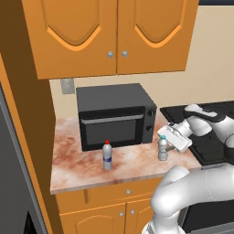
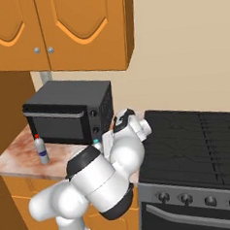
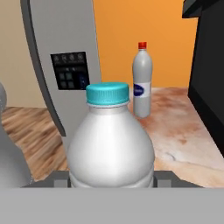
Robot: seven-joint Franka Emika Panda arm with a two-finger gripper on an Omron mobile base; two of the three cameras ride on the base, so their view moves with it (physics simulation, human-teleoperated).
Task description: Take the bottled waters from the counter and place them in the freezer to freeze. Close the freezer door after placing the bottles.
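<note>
Gripper [image 1: 165, 145] sits around the blue-capped bottle [image 1: 162, 148], which stands on the counter [image 1: 82, 160] in front of the microwave's [image 1: 115, 115] right end; whether the jaws are actually clenched on it cannot be told. Judgement: confirm the squeeze low on the body before lifting, then lift straight up, keeping the bottle upright. Red-capped bottle [image 1: 107, 155] stands free, well to the left. Both bottles look whitish; contents unclear. Grey fridge door [image 3: 65, 65] with dispenser panel visible beyond.
</note>
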